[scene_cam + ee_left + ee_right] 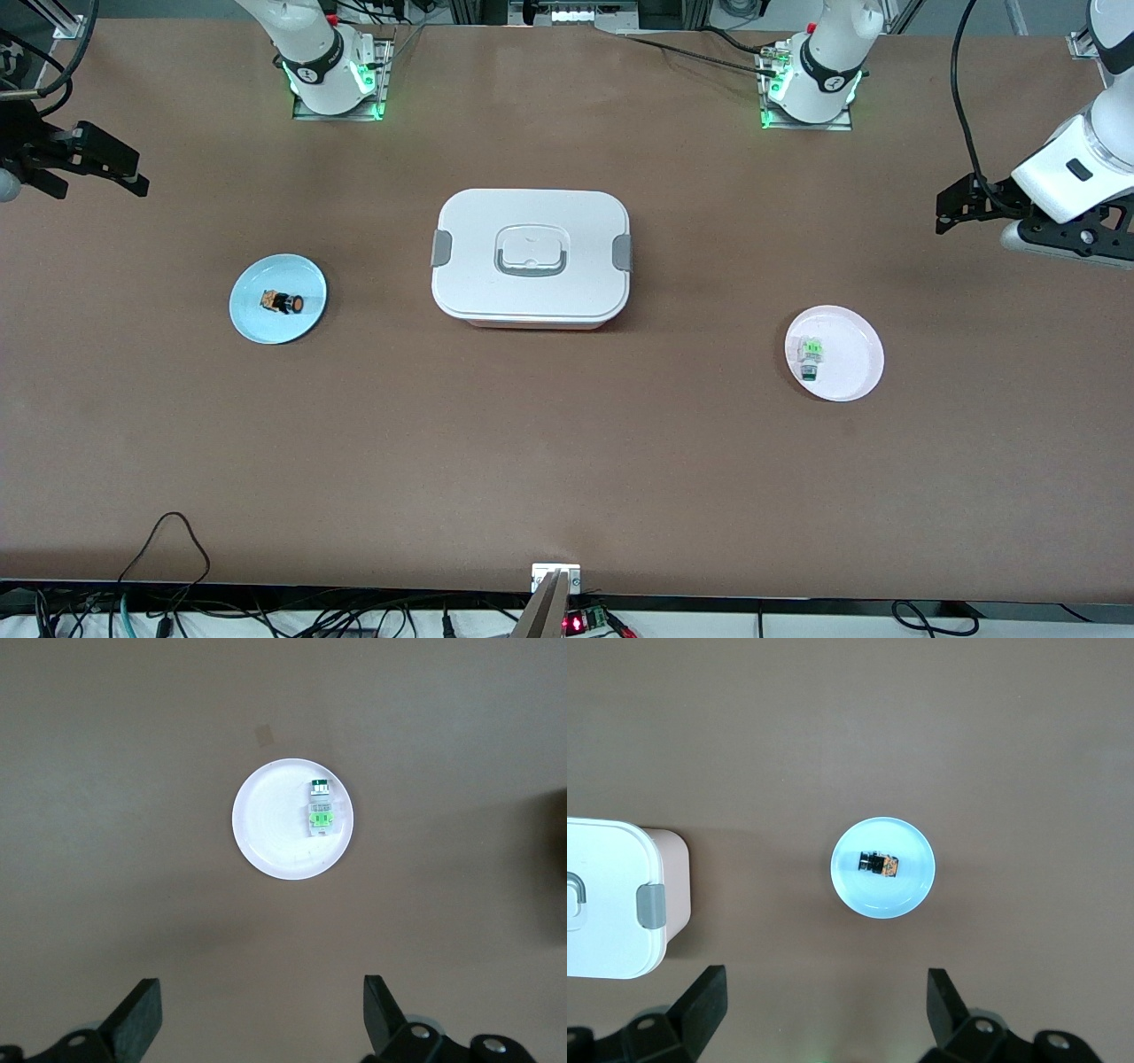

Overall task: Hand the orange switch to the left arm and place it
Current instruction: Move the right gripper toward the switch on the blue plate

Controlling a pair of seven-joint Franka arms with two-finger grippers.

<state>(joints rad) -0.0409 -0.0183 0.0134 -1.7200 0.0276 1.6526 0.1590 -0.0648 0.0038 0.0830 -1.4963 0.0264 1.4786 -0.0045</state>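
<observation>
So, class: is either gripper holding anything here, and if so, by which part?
Nothing is held. Both the left gripper and right gripper are open and empty; the orange switch lies on its blue plate.

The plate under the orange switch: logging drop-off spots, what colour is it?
Light blue plate, clearest in the right wrist view.

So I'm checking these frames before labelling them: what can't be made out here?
- Orange switch on the blue plate: too small in every view for its markings.
- Green-and-white switch on the pink plate: print too small.
- Box: lid shut, contents hidden; cut by the right wrist view's edge.
- Left gripper and right gripper: open, bodies cropped by the wrist views' edges.
</observation>
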